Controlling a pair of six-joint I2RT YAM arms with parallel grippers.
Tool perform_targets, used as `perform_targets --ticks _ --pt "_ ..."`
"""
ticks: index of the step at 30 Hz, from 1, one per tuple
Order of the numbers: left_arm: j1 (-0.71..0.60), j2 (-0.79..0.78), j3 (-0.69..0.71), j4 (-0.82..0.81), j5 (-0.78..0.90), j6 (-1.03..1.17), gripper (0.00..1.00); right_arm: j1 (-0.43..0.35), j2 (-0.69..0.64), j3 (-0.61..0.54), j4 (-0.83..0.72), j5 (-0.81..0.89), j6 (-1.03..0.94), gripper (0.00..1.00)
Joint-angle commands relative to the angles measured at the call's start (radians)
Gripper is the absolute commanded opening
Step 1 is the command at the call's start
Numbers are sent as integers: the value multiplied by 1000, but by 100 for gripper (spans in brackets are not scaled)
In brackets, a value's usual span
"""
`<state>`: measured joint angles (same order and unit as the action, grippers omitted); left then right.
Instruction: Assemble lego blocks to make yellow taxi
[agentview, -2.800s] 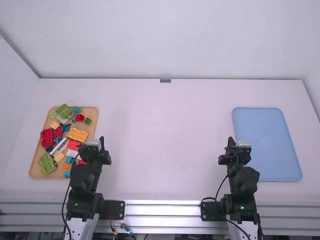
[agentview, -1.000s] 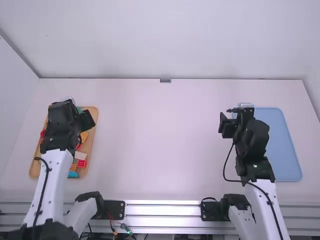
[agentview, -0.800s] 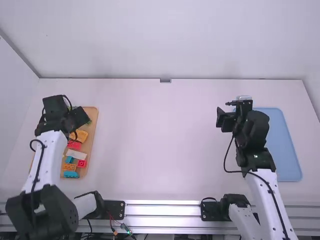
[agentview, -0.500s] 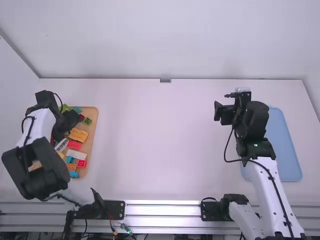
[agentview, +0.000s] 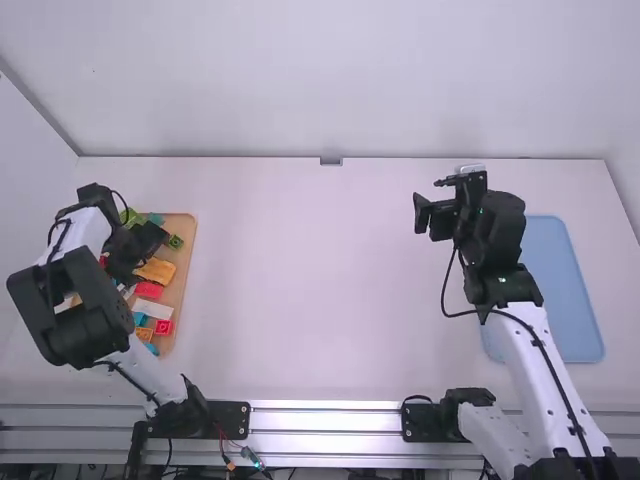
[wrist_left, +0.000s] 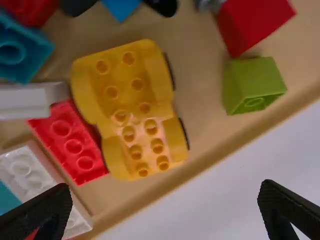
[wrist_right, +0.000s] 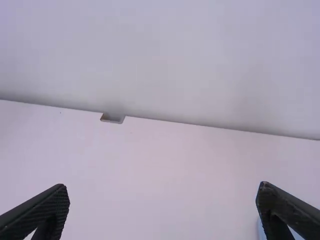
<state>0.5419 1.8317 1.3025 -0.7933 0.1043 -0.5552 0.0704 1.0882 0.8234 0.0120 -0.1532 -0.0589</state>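
Observation:
In the high view my left gripper (agentview: 148, 238) hangs over the wooden tray (agentview: 183, 272) of blocks, partly covering it. The yellow wheeled car base (agentview: 157, 271) lies just beside it. From the left wrist, my left gripper (wrist_left: 165, 207) is wide open and holds nothing, with the studded yellow car base (wrist_left: 132, 110) lying beyond its fingers. Raised near the blue tray (agentview: 560, 290), toward its left far corner, is my right gripper (agentview: 434, 212). In the right wrist view my right gripper (wrist_right: 164, 207) stands open over bare table.
Close around the yellow base lie a red block (wrist_left: 75, 150), a white block (wrist_left: 37, 175), a teal block (wrist_left: 22, 50) and a green block (wrist_left: 252, 85). A red block (wrist_left: 250, 22) sits near the green one. The table (agentview: 330, 290) stretches between both trays.
The left arm swung over the tray and folded back, its gripper shifting slightly right lately. The right arm reached farther up the table, then drifted left.

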Motion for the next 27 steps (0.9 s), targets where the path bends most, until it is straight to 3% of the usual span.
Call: perform_targets --ticks 1,27 --pt "-6 19 16 -6 -71 -82 99 3 6 39 10 -4 -1 99" --pt "-84 101 -20 58 -173 -154 98 2 6 39 10 -3 0 99"
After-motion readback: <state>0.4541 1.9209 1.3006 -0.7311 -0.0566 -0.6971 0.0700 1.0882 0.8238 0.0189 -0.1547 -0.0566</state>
